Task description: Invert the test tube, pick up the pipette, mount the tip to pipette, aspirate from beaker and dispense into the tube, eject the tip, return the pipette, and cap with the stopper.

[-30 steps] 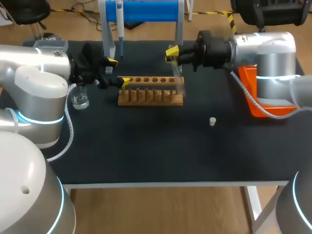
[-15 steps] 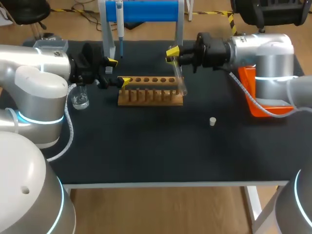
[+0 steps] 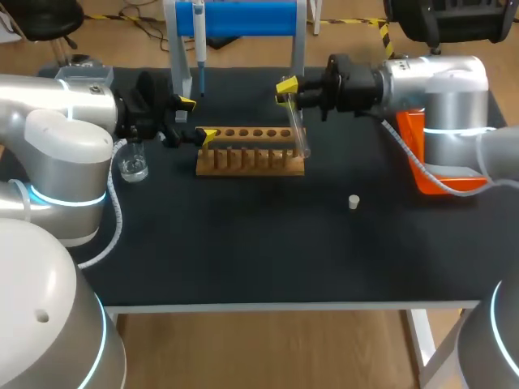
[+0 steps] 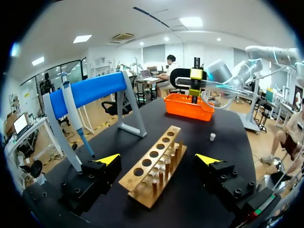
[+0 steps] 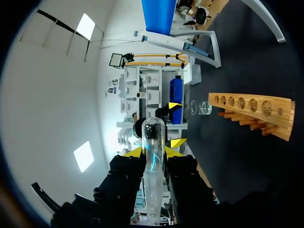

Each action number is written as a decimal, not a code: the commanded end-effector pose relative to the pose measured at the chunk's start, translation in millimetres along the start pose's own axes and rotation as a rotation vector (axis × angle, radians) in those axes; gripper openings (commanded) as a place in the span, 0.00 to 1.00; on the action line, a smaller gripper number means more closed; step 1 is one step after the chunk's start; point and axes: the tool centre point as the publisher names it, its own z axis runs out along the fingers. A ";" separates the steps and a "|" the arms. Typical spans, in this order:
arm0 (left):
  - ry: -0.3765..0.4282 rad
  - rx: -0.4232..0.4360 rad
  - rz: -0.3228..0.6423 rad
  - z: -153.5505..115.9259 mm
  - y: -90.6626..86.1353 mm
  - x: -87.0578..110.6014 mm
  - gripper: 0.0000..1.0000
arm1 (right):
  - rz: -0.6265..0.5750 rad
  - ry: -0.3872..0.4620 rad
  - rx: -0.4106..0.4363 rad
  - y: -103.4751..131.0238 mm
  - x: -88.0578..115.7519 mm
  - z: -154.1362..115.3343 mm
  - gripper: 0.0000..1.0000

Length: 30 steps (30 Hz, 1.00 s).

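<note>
- Test tube (image 3: 298, 128) clamped from two sides between the yellow-tipped fingers of the right gripper (image 3: 286, 87); held nearly level, slightly tilted, with its lower end at the right end of the wooden rack (image 3: 251, 151). Cannot tell whether tube and rack touch.
- From the right wrist, same clear tube (image 5: 154, 166) pinched between the two fingers (image 5: 134, 152), its rounded end reaching past their tips.
- Right arm enters from the right and holds its gripper above the rack's right end.
- Left gripper (image 3: 197, 119) at the rack's left end, fingers spread wide and gripping nothing.
- From the left wrist, rack's near end lies between those spread fingers (image 4: 108, 159), with a gap showing on either side.
- Pipette (image 3: 199, 40) hangs upright on the blue stand (image 3: 243, 18) behind the rack, well apart from both grippers.
- Beaker (image 3: 132, 166) stands on the black table (image 3: 259, 259), left of the rack and just beside the left arm.
- Stopper (image 3: 353, 202) stands alone on the table, right of the rack and nearer the front edge.
- Orange tray (image 3: 415, 154) sits at the table's right side, under the right arm.
</note>
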 end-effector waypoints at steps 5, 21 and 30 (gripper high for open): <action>-0.085 0.339 0.331 -15.2 -13.4 19.2 1.00 | 0.001 -0.003 0.000 -0.3 1.1 -0.6 0.00; 0.019 0.644 0.752 -32.9 -38.0 36.9 1.00 | 0.001 -0.003 0.000 -0.3 1.1 -0.6 0.00; 0.019 0.644 0.752 -32.9 -38.0 36.9 1.00 | 0.001 -0.003 0.000 -0.3 1.1 -0.6 0.00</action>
